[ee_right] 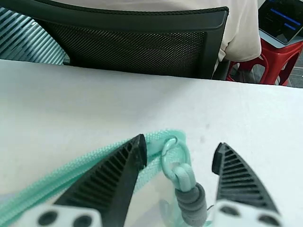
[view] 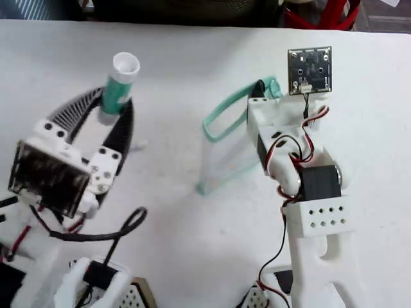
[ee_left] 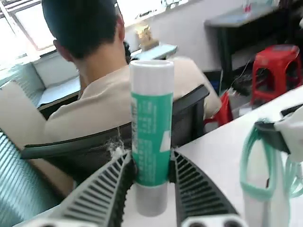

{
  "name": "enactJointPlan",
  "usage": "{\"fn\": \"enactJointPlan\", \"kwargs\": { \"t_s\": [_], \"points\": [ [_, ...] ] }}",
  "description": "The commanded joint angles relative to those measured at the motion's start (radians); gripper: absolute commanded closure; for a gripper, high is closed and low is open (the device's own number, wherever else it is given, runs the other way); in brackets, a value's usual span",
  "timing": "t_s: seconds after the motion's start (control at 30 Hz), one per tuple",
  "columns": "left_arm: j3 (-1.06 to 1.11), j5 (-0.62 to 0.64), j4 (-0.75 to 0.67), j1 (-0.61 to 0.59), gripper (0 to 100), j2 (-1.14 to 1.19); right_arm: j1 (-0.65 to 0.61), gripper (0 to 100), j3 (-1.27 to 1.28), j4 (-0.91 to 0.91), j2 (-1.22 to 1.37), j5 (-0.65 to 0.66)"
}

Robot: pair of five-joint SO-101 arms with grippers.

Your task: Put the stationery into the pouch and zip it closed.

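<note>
A green glue stick (ee_left: 151, 123) with a white cap is held upright, clamped between the fingers of the left gripper (ee_left: 150, 161) at the left side of the white table (view: 173, 218). A clear pouch (view: 225, 144) edged with a mint zip is placed near the middle, well apart from the glue stick, its mouth open. The right gripper (ee_right: 180, 144) is set at the pouch's far end, jaws spread wide, with the zip pull (ee_right: 182, 177) between them.
</note>
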Motion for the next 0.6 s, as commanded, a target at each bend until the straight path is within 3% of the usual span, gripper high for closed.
{"fn": "enactJointPlan", "kwargs": {
  "t_s": [0.0,0.1,0.27,0.4,0.57],
  "points": [
    [0.25,0.107,-0.282,0.091,98,-0.108,-0.035,75.9,0.101,0.013,0.031,0.014],
    [0.393,0.143,-0.405,0.188,98,-0.159,-0.035,75.9,0.114,0.001,0.031,0.014],
    [0.47,0.172,-0.493,0.335,98,-0.127,-0.035,75.9,0.158,-0.065,0.031,0.014],
    [0.462,0.207,-0.626,0.358,98,0.01,-0.035,75.9,0.173,-0.081,0.031,0.014],
    [0.408,0.284,-0.692,0.358,97,0.185,-0.028,75.9,0.175,-0.079,0.022,0.014]
  ]
}}
